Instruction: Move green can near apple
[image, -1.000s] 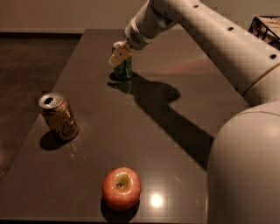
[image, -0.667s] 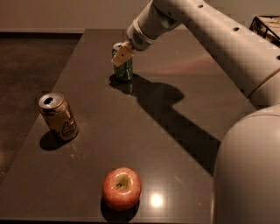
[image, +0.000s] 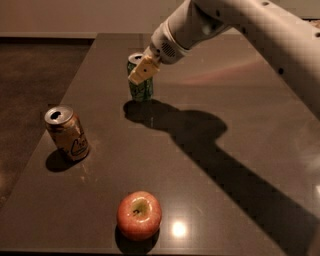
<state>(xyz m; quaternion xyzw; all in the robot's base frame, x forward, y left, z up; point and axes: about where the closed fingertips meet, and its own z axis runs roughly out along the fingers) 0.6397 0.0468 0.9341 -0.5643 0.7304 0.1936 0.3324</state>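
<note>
Green can (image: 142, 91) is held upright just above the far middle of the table (image: 240, 150), well apart from the apple (image: 139, 215) at the near edge. Gripper (image: 143, 75) sits at its upper half. One tan finger (image: 140, 71) crosses the near face and the other is hidden; this reads as a grasp on the can.

Risk: the thin, smooth, cylindrical metal wall may slip or twist in a high pinch. Glossy dark tabletop gives little friction at set-down. Tan can (image: 67, 134) stands left of the likely path. Round, waxy apple may roll if nudged.
</note>
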